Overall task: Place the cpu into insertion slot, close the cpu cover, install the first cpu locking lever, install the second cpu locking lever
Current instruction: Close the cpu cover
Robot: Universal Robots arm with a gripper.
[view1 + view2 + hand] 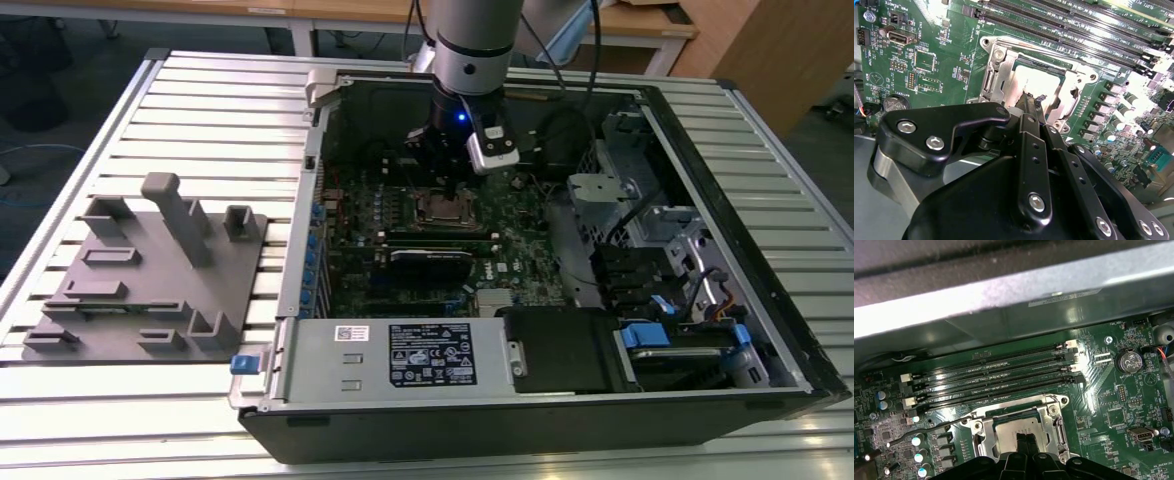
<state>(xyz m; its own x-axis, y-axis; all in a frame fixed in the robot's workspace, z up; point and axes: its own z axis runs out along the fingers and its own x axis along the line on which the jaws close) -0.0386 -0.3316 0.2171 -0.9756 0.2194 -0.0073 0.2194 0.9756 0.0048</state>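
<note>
The cpu (1030, 80) shows a bright silver top and lies flat in the insertion slot (995, 55) on the green motherboard. A silver frame, the cpu cover (1055, 421), lies flat around the chip. My gripper (1024, 441) is shut, its two black fingertips pressed together directly over the cpu (1010, 429), very near or touching its top. Nothing is between the fingers. In the exterior view the gripper (438, 165) hangs inside the open computer case just above the insertion slot (439, 207). I cannot tell how the locking levers stand.
Long black memory slots (994, 375) run beside the socket, close to the case wall (1004, 305). A black card (430, 262) and the power supply (400, 355) sit on the near side. Drive cages (667, 260) fill the exterior view's right. A grey fixture block (147, 270) stands outside the case.
</note>
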